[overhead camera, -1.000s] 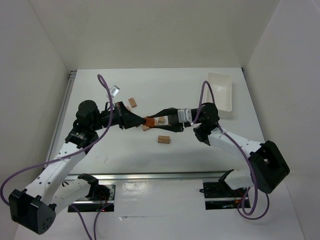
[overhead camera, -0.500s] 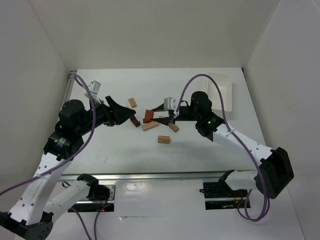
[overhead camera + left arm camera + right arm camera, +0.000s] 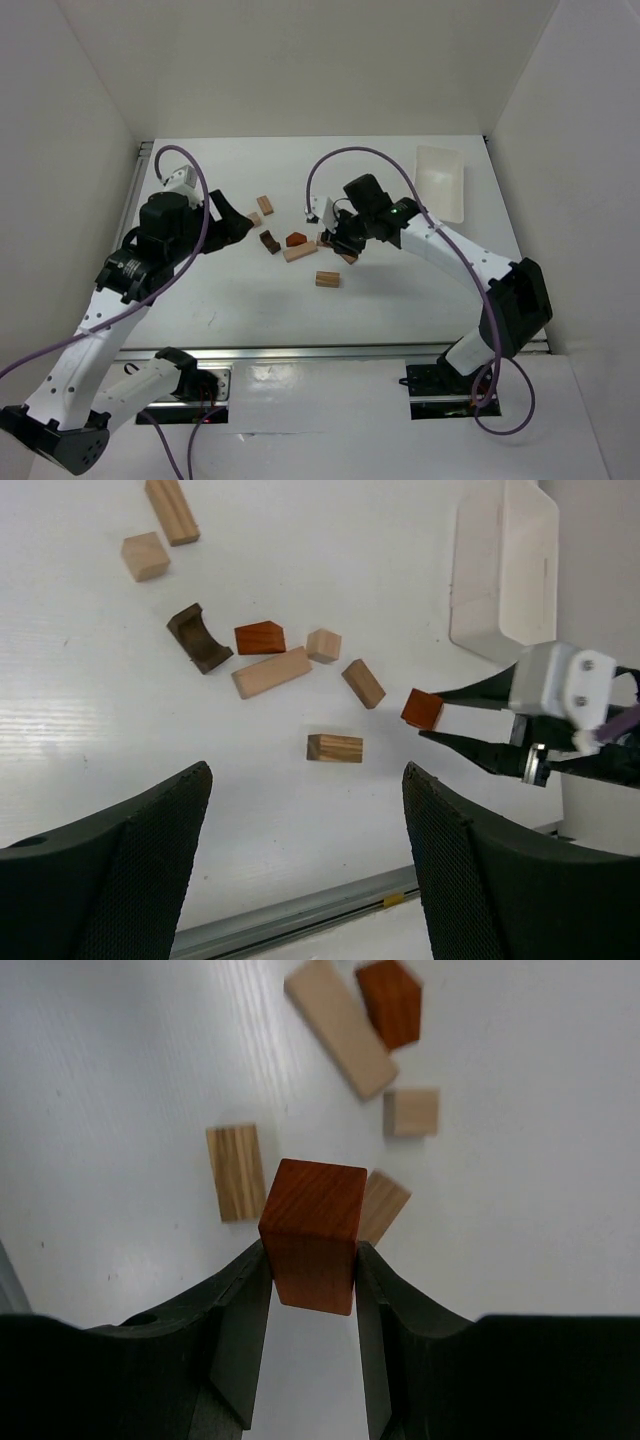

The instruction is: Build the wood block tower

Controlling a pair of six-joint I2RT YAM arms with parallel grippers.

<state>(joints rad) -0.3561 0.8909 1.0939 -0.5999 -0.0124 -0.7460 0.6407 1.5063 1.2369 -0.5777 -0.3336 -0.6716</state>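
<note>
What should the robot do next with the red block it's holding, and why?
Probably lower the right gripper and set its reddish-orange cube on the table beside the striped block: the cube hangs clamped above the table, and nothing is stacked yet.

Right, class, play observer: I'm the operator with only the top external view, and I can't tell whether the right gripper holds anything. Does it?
Observer: Yes. The right wrist view shows the right gripper shut on a reddish-orange cube.
Operator: And the left one?
Observer: In its wrist view the left gripper is open and empty.
Operator: That dark piece's shape?
Observer: The dark brown piece is a small arch with a curved hollow, beside the reddish wedge.
</note>
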